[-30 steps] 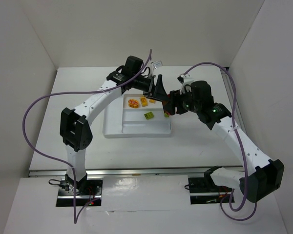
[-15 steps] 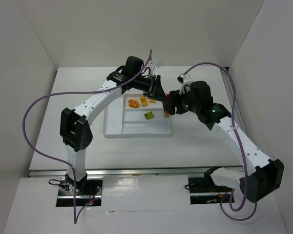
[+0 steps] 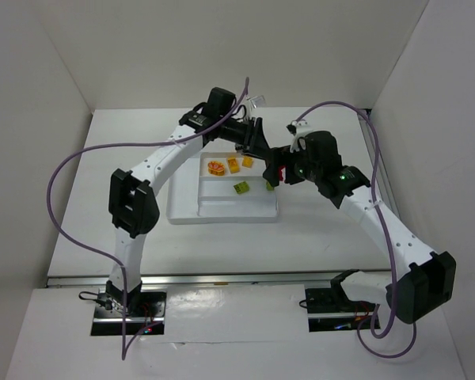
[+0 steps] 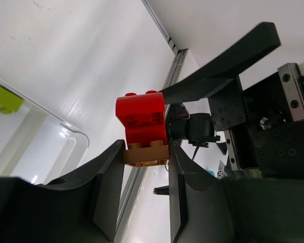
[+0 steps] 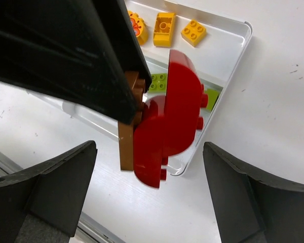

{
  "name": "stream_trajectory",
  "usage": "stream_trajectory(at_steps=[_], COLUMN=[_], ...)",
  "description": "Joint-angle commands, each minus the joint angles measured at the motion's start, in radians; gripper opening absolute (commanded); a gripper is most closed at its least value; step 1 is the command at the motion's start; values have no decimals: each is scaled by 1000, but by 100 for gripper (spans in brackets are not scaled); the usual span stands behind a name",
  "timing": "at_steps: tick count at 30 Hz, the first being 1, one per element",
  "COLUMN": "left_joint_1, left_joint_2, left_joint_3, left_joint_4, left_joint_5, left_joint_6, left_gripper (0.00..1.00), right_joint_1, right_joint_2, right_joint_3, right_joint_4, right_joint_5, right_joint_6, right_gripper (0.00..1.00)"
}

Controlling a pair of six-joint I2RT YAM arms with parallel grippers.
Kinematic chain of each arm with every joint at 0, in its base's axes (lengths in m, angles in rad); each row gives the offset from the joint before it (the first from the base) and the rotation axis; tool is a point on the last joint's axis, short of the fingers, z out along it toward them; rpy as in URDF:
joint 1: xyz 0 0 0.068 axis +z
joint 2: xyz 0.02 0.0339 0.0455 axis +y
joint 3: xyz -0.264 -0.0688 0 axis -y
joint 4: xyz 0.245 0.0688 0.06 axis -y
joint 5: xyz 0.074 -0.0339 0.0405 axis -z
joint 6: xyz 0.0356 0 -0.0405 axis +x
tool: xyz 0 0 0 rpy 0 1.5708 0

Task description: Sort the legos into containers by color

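- Top view: left hand (image 3: pixel 260 149) and right hand (image 3: pixel 278 171) meet tip to tip over the far right corner of the tray (image 3: pixel 182 207), which sits on the tabletop (image 3: pixel 222 247).
- Just left of both hands, the far long section holds the round orange-red piece (image 3: pixel 217 167), a yellow brick (image 3: pixel 233 165) and an orange-yellow brick (image 3: pixel 248 162).
- The middle section holds a lime brick (image 3: pixel 241 188) and, partly under the right hand, a second lime brick (image 3: pixel 269 186).
- Nothing shows in the near long section or the tall side section.
- Left wrist view: the left hand is clenched on a brown-orange brick (image 4: pixel 146 155), pinched between both fingers.
- Two red bricks are stuck on top of it, out past the fingertips.
- One right-hand finger runs right alongside the red bricks. Touching or just clear, cannot tell.
- Right wrist view: the right hand is released, fingers spread wide on either side of the joined stack, and neither pad looks to be on it.
- The stack hangs between those fingers, above the tray's edge, carried by the left hand alone.
- Status, my read: the lime group looks done. Yellow and orange pieces share one section, so that split may be unfinished.
- The stack of two red bricks and a brown-orange one is unsorted, off the tray and joined.
- Left to do: pull the red bricks off the brown-orange one, then drop each color into its own section. The two bare sections look like the candidates.
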Motion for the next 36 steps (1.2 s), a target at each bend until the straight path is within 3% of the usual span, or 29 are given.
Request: stream_trajectory(at_steps=[1, 4, 7, 8, 11, 12, 15, 18, 25, 33, 36], left_joint_1=[27, 69, 109, 109, 118, 118, 118, 118, 118, 118, 118], left_joint_2=[19, 28, 28, 11, -50, -64, -118, -136, -147, -177, -177], left_joint_3=[48, 22, -32, -52, -163, -191, -280, -291, -311, -334, -334], left_joint_4=[4, 4, 4, 4, 22, 47, 186, 186, 257, 292, 301], left_joint_5=[50, 95, 204, 218, 246, 327, 396, 392, 430, 452, 464], left_joint_6=[7, 52, 108, 121, 162, 162, 127, 127, 84, 63, 63], left_gripper=[0, 0, 0, 0, 0, 0, 0, 0, 0, 0, 0], right_joint_1=[-6, -60, -165, -195, -296, -318, -348, -348, -295, -286, -276], right_joint_2=[-36, -65, -75, -75, -100, -85, -48, -39, 49, 95, 113], right_joint_3=[16, 4, -19, -34, -122, -158, -215, -235, -157, -188, -188], right_joint_4=[35, 26, 11, 29, 235, 280, 502, 630, 508, 684, 721], right_joint_5=[8, -26, -165, -273, -526, -600, -819, -877, -821, -903, -925], right_joint_6=[6, 26, 26, 26, 128, 203, 341, 392, 320, 424, 446], right_gripper=[93, 91, 88, 84, 80, 80, 81, 86, 99, 97, 89])
